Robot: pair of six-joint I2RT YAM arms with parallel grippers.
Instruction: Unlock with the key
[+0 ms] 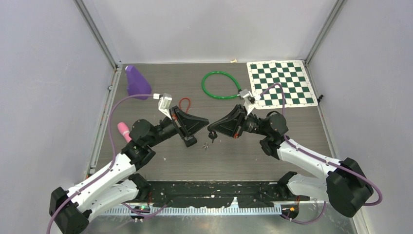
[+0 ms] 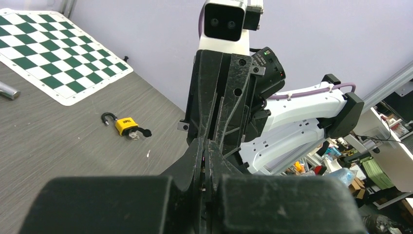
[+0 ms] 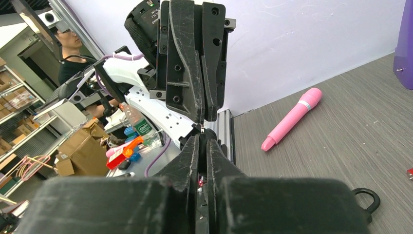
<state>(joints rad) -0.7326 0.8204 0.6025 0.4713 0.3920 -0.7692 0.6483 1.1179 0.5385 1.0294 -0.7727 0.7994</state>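
A yellow padlock with a black shackle lies flat on the grey table, and a black cap hangs from it. From above, the padlock looks dark and sits just below the meeting gripper tips. Only its shackle shows in the right wrist view. My left gripper is shut, raised above the table. My right gripper faces it tip to tip, its jaws drawn together to a thin slit. The grippers hold a small silver key between their tips; neither touches the padlock.
A purple cone stands at the back left, with a green ring and a checkerboard mat at the back right. A pink marker lies by the left arm, a red loop behind it. A small metal bit lies near the padlock.
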